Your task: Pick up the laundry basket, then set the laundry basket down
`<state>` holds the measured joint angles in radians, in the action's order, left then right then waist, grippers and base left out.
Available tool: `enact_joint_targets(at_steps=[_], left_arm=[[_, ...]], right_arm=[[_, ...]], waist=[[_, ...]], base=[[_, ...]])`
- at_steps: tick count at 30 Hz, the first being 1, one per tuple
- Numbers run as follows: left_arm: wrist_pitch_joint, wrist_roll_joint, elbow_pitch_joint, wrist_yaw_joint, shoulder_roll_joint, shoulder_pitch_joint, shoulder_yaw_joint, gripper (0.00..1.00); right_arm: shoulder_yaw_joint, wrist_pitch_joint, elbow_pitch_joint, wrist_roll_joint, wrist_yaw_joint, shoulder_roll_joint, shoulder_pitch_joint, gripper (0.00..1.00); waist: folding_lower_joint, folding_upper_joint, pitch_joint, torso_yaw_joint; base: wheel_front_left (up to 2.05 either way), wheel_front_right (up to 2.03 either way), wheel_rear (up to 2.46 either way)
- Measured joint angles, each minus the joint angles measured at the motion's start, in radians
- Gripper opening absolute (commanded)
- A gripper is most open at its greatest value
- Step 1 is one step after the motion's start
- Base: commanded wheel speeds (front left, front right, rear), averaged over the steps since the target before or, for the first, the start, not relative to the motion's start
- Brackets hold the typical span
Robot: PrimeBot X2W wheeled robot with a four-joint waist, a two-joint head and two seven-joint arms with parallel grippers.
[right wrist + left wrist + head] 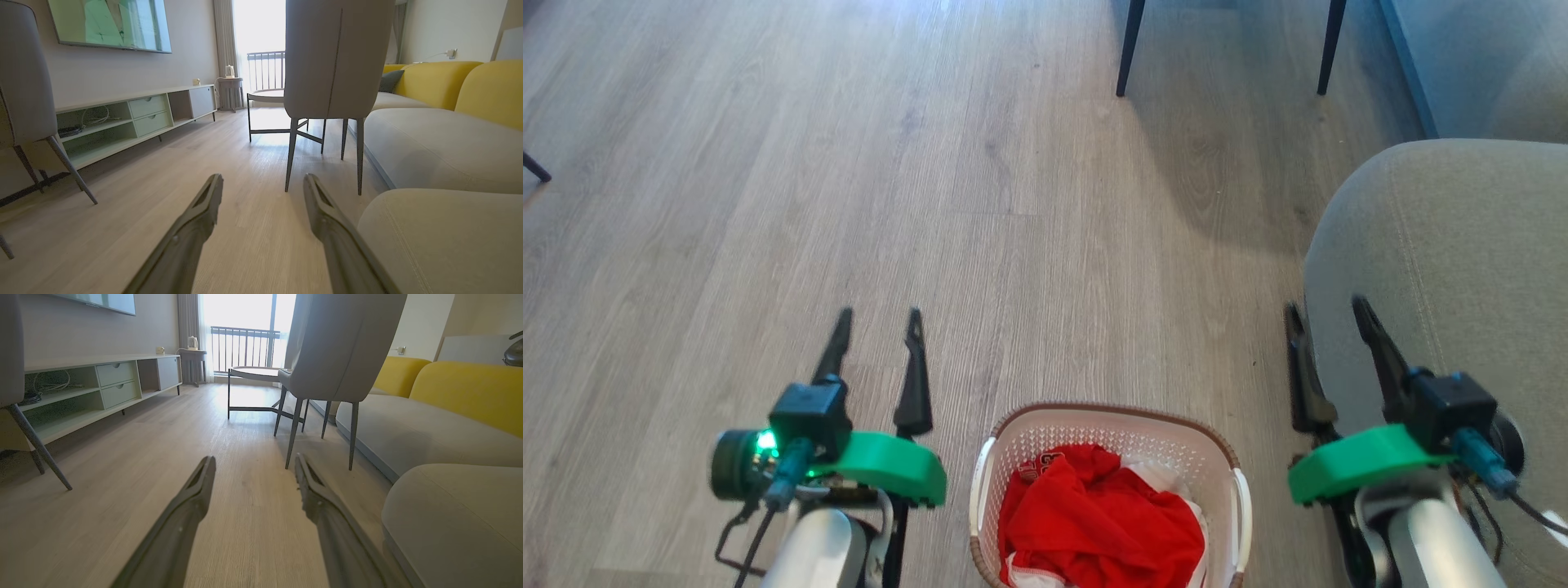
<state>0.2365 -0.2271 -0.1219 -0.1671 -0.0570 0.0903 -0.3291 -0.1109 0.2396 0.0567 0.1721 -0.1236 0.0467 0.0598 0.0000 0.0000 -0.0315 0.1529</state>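
Item one, nearest to us: the laundry basket (1094, 439), white perforated walls under a brown rim, standing upright on the wooden floor (1013, 204) at the bottom edge of the head view, between our two arms and touched by neither; red and white clothes (1094, 523) lie heaped inside it. Task status, as we judge it: the basket rests on the floor and is in no grip, so either the pick-up is not yet begun or the set-down is finished; the pictures do not tell us which, though both arms flanking it at rest height suggest a start posture. Item two: the left gripper (880, 314), just to the left of the basket, fingers spread wide and pointing forward over bare floor, nothing between them; our left wrist view confirms the same gap (255, 458) with only floorboards behind it. Item three: the right gripper (1325, 306), to the right of the basket, likewise spread wide and empty (262, 177), its outer finger lying over the edge of a grey cushion (1445, 269) in the head view; whether it touches we cannot tell. Item four, farther off: a grey chair (343, 343) on dark legs; beyond it a low cabinet (102, 384) along the wall and yellow sofa cushions (466, 392).
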Motion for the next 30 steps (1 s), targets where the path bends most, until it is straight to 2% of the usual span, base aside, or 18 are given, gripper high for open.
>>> enact_joint_targets(at_steps=[3,8,13,21,24,30], left_arm=[[0.007,0.007,-0.047,0.027,0.001,-0.002,-0.012,1.0],[0.016,0.033,-0.076,0.035,0.001,-0.003,-0.017,1.0],[0.016,0.033,-0.099,0.035,0.002,-0.007,-0.016,1.0],[0.016,0.002,-0.163,0.042,0.002,-0.01,-0.013,1.0],[0.016,-0.048,-0.188,0.045,0.002,-0.01,-0.012,1.0],[0.016,-0.045,-0.19,0.053,0.002,-0.01,-0.011,1.0]], right_arm=[[0.021,0.006,0.072,0.004,0.0,0.0,-0.013,1.0],[0.029,0.009,0.131,-0.012,0.0,-0.002,-0.014,1.0],[0.062,0.009,0.198,0.022,0.0,-0.002,-0.014,1.0],[0.076,0.009,0.215,0.019,0.0,-0.002,-0.005,1.0],[0.076,0.009,0.218,0.011,0.0,-0.002,-0.005,1.0],[0.073,0.009,0.218,0.003,0.0,-0.002,-0.005,1.0]], waist=[[0.0,0.0,-0.003,0.003],[0.0,0.0,-0.003,0.001],[0.0,0.0,-0.003,-0.004],[0.0,0.0,-0.004,-0.011],[0.0,0.0,-0.007,-0.011],[0.0,0.0,-0.012,-0.014]], base=[[0.0,0.0,0.0],[0.0,0.0,0.0],[0.0,0.0,0.0],[0.0,0.0,0.0],[0.0,0.0,0.0],[0.0,0.0,0.0]])
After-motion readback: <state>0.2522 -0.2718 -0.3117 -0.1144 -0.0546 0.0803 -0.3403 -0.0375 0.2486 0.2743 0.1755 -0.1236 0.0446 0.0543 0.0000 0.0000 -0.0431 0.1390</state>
